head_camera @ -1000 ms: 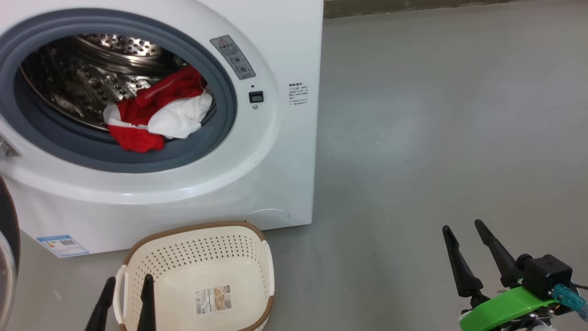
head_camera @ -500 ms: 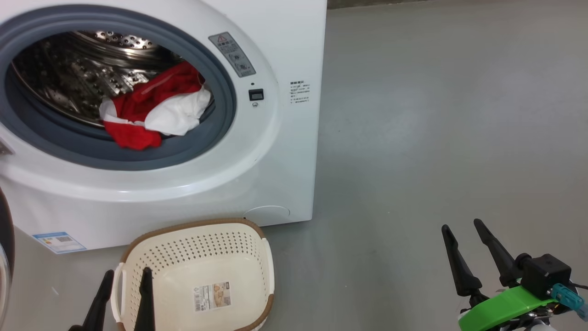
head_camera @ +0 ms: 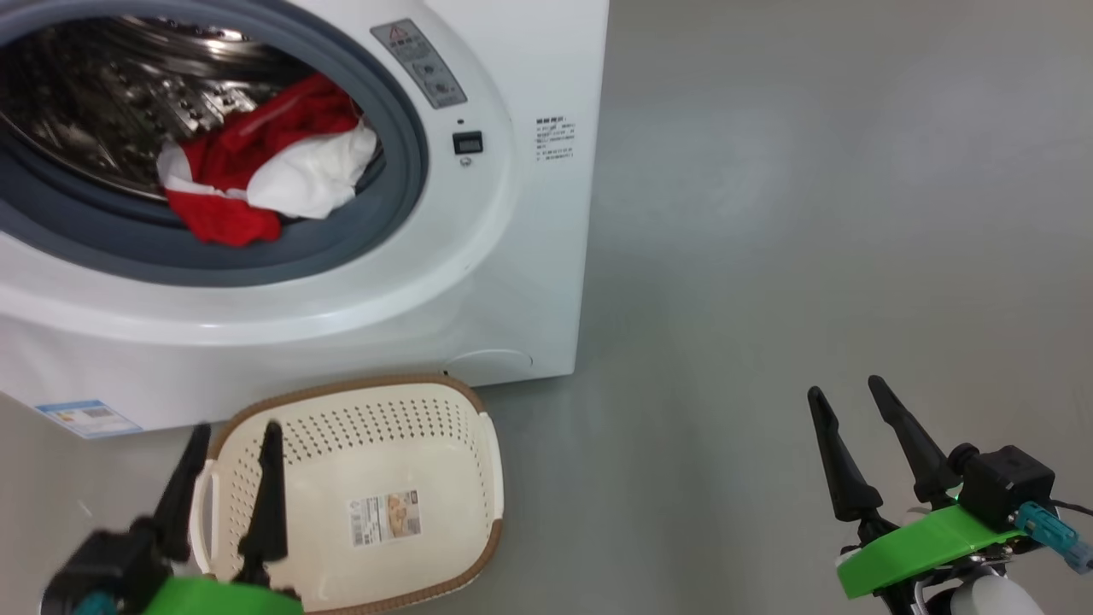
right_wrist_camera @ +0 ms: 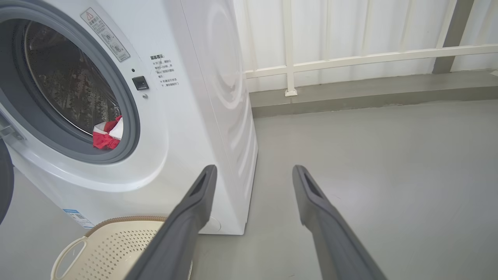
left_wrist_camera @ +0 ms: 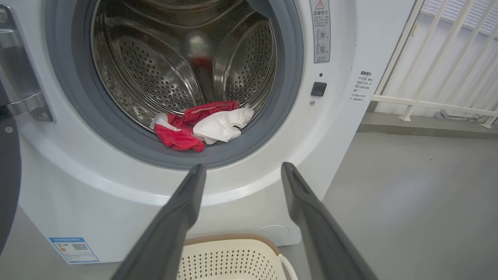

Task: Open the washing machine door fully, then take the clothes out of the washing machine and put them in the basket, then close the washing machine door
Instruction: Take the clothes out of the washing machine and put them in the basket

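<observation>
Washing machine [left_wrist_camera: 97, 202] — blue label [left_wrist_camera: 74, 249] (QR; txt unreadable).

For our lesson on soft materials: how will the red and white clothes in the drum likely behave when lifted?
The clothes lie crumpled, so probably floppy, sagging from any pinch. They look thin, so likely light. A red edge rests on the gasket and may drag there.

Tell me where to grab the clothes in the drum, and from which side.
Probably the bunched red fold of the clothes: it sits nearest the opening, lapping onto the grey gasket. Come straight in from the front with the open left gripper, which faces it.
</observation>
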Controlling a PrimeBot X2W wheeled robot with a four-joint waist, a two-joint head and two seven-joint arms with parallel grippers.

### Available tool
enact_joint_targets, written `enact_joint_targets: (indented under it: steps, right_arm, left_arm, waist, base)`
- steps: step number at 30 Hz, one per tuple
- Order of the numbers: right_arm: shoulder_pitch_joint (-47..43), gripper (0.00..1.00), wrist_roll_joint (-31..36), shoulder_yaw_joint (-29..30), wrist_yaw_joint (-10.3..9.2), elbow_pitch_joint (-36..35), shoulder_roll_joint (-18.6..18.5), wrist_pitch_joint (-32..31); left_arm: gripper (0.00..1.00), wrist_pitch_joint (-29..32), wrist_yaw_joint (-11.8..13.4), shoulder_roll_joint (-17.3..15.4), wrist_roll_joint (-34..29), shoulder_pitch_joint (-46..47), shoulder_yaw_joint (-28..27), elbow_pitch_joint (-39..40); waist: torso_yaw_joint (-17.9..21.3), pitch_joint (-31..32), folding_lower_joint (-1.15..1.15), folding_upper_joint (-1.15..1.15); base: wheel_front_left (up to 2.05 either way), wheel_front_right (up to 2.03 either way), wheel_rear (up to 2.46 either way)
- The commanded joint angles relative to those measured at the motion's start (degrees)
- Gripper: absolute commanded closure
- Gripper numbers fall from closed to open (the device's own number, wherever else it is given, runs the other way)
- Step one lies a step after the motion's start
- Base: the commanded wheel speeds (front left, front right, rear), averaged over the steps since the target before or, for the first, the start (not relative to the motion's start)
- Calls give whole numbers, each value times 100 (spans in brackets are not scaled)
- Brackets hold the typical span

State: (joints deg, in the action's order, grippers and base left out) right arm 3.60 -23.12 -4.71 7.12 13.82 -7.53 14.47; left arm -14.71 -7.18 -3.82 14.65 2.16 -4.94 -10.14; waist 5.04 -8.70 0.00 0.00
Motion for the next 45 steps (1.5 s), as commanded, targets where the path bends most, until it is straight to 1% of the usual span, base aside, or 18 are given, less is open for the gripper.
enact_joint_targets:
  steps: [1, 4, 9, 10, 16, 21, 28, 33, 41, 45]
  right_arm:
    - [188, 0, 35, -139, 36, -158, -34, 52]
    - [308, 0, 36, -158, 36, -184, 9, 52]
    - [556, 0, 46, -176, 36, -230, 92, 52]
    - [661, 0, 52, -189, 36, -246, 129, 52]
    - [898, 0, 54, -212, 36, -280, 233, 52]
    - [1055, 0, 82, -281, 36, -310, 298, 52]
    - [1260, 0, 76, -341, 36, -359, 360, 52]
    - [1372, 0, 73, -414, 36, -383, 391, 52]
    - [1414, 0, 78, -548, 36, -399, 427, 52]
    - [1434, 0, 78, -579, 36, -421, 434, 52]
  left_arm:
    - [0, -29, -31, -170, -57, 352, -123, 51]
    - [0, -29, -31, -344, -7, 918, 52, -285]
    - [0, -29, -31, -725, 47, 2032, 391, -1041]
    - [0, -29, -31, -904, 59, 2487, 518, -1377]
    - [0, 58, -31, -1363, 210, 3799, 964, -2427]
    - [0, 163, -31, -1663, 415, 4725, 1285, -3141]
    - [0, 398, -31, -1887, 684, 5853, 1764, -4015]
    - [0, 495, -31, -2061, 866, 6456, 2067, -4529]
    - [0, 509, -31, -2342, 1122, 7034, 2485, -5131]
    - [0, 522, -31, -2417, 1231, 7158, 2595, -5327]
  waist:
    - [21, -210, 0, 0]
    - [52, -477, 0, 0]
    - [150, -937, 0, 0]
    - [206, -1106, 0, 0]
    - [354, -1522, 0, 0]
    - [464, -1794, 0, 0]
    - [557, -2158, 0, 0]
    - [653, -2370, 0, 0]
    - [789, -2589, 0, 0]
    - [832, -2663, 0, 0]
  base:
    - [0, 0, 0]
    - [0, 0, 0]
    - [0, 0, 0]
    - [0, 0, 0]
    - [0, 0, 0]
    - [0, 0, 0]
    - [0, 0, 0]
    - [0, 0, 0]
    - [0, 0, 0]
    - [0, 0, 0]
